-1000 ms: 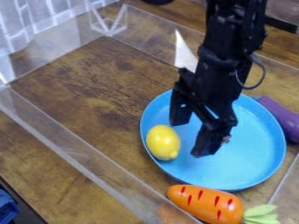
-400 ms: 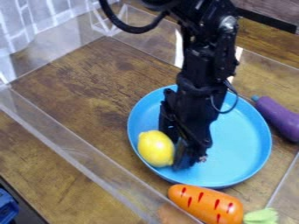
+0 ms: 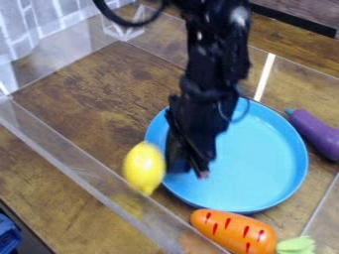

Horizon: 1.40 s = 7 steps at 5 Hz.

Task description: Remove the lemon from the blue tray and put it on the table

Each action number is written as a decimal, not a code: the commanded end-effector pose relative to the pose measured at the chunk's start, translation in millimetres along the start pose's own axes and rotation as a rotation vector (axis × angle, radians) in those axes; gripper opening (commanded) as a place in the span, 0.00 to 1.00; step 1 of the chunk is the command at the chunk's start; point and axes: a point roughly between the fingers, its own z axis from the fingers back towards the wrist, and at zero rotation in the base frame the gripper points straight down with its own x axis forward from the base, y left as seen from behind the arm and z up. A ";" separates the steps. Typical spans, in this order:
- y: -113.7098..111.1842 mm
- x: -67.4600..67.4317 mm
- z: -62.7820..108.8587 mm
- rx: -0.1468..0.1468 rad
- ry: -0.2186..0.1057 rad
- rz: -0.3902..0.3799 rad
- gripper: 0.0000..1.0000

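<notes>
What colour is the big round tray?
Bright blue; the blue tray shows best in the camera view.

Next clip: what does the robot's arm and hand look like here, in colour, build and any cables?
The arm is all black, built from blocky, angular segments, and it narrows into a black hand with two slim dark fingers. A thin black cable loops out beside the upper segments. Motion blur hides any markings or labels.

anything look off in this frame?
Yes. The lemon is blurred and sits at the tray's left rim, half over the table, apart from the gripper, which is shut and appears empty. It looks knocked or slipped out rather than carried. Carrot and purple vegetable look undisturbed.
</notes>
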 end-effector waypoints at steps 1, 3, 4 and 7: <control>28.6 -23.1 43.6 0.062 -0.041 0.042 0.00; 74.3 -41.4 48.7 0.113 -0.021 0.061 1.00; 76.7 -43.5 42.5 0.133 -0.030 -0.008 1.00; 73.2 -41.5 45.4 0.166 -0.045 -0.026 1.00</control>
